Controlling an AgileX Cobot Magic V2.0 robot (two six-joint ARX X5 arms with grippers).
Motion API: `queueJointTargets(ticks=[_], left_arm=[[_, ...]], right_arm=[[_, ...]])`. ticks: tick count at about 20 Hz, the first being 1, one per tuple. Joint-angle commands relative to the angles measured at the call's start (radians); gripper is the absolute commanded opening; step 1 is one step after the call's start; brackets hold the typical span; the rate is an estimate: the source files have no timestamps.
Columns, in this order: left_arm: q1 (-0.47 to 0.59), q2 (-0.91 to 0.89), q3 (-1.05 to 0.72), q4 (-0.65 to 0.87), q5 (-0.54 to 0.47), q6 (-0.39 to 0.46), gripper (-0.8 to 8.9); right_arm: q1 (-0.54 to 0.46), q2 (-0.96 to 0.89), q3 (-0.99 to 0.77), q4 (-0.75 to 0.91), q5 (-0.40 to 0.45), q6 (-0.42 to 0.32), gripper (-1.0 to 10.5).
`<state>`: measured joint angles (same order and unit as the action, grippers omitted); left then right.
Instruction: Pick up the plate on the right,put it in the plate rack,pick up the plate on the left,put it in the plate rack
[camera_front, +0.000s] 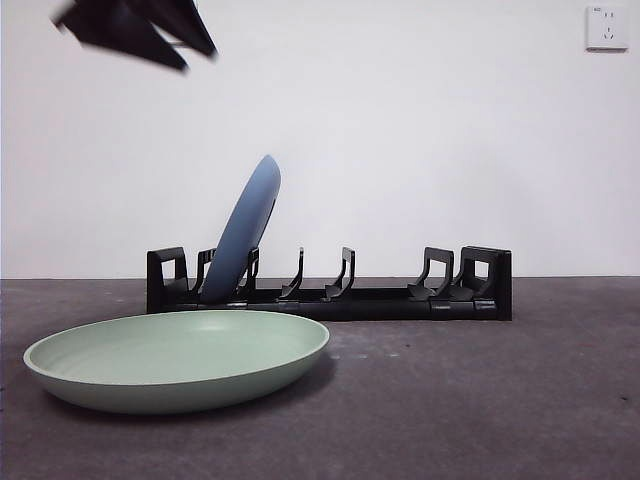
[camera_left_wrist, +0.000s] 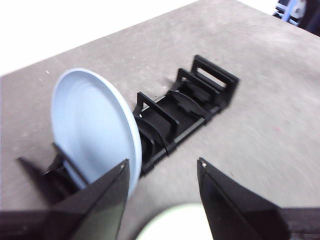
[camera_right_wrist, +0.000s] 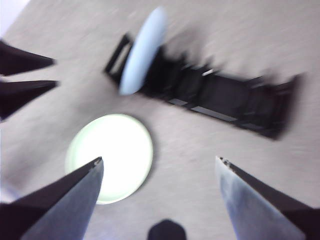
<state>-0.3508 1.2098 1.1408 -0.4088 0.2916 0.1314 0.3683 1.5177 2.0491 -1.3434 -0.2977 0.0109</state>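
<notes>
No readable text anywhere (wall socket (camera_front: 607, 27) markings too small)

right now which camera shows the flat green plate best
The front view: the pale green round plate lies flat and sharp on the table, whole, before the long black plastic rack. The right wrist view shows it from above but partly hidden by a gripper finger, blurred and washed out. The left wrist view catches only a sliver of rim.

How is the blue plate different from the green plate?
The blue plate stands on its edge, leaning between the prongs near one end of the plate rack; the green plate lies flat on the table, rim up, in front of the rack. The blue plate is pale blue, the green one pale green. In the front view the green plate looks bigger, though it also sits nearer the camera. Both are round, plain and empty.
</notes>
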Motion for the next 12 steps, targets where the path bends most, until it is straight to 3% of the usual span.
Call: queueJointTargets(ticks=[1,3,7,10,12], left_arm=[[0.0,-0.118,0.0,-0.121,0.003,0.127,2.3],[-0.005,-0.213,0.0,-0.227,0.003,0.201,2.3],[-0.024,-0.351,0.0,-0.415,0.003,0.263,2.38],[-0.024,-0.415,0.0,-0.505,0.003,0.285,4.87],[-0.026,-0.442,0.0,-0.543,0.003,0.294,4.85]], right_arm=[[0.028,0.065,-0.007,0.009,-0.012,-0.005,3.8],[0.052,0.133,-0.007,0.007,-0.011,-0.012,3.8],[0.111,0.287,-0.009,0.009,-0.008,-0.016,3.8],[0.156,0.407,-0.011,0.011,0.003,-0.023,3.8],[0.182,0.478,-0.016,0.014,0.042,-0.023,3.8]])
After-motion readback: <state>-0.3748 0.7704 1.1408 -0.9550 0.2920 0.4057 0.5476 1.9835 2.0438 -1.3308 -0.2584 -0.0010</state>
